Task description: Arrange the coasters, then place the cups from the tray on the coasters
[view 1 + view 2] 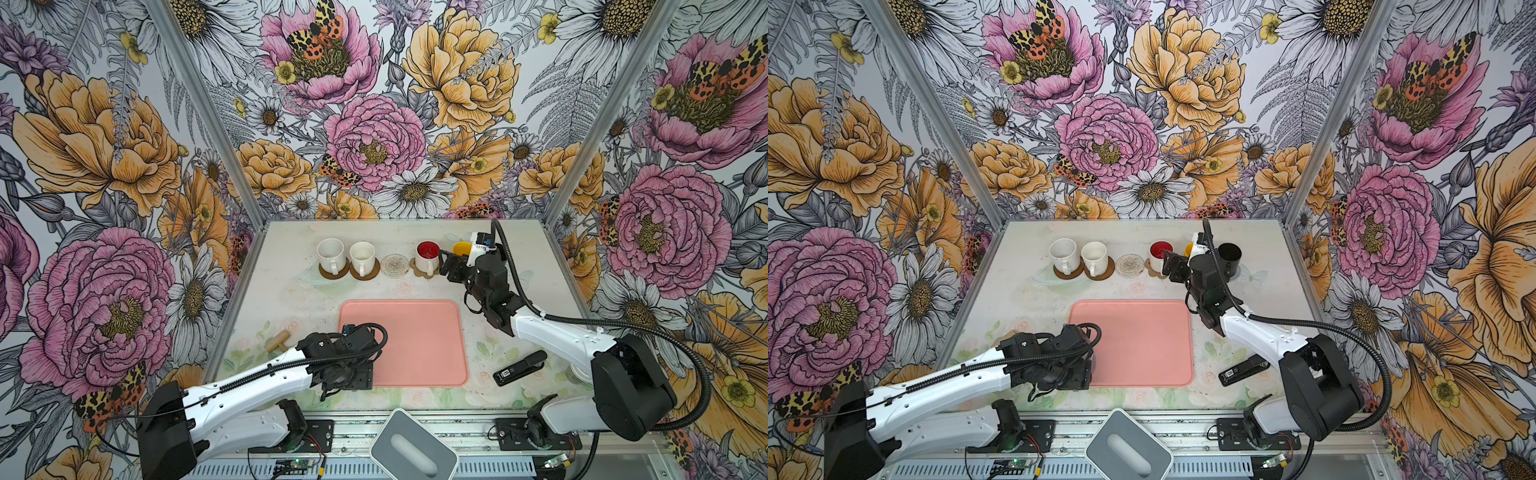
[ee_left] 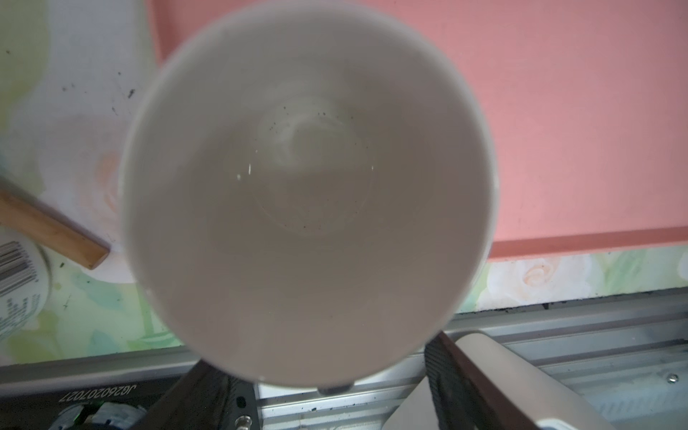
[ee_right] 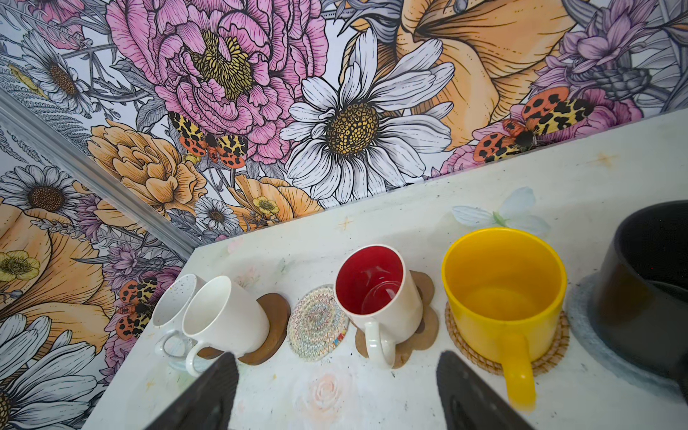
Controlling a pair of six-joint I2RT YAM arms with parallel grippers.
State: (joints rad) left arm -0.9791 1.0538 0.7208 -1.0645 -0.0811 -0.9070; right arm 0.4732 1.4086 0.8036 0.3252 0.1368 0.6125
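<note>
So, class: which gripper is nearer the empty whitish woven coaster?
Right. The right gripper is by the red-inside mug, next to the woven coaster; the left gripper is over the tray's near left corner.

A blurred cup fills the left wrist view; whether the jaws flanking it grip it cannot be told. In both top views the left arm hides that cup and the right arm covers most of the yellow cup. The right wrist view's edge cuts off the black cup.
</note>
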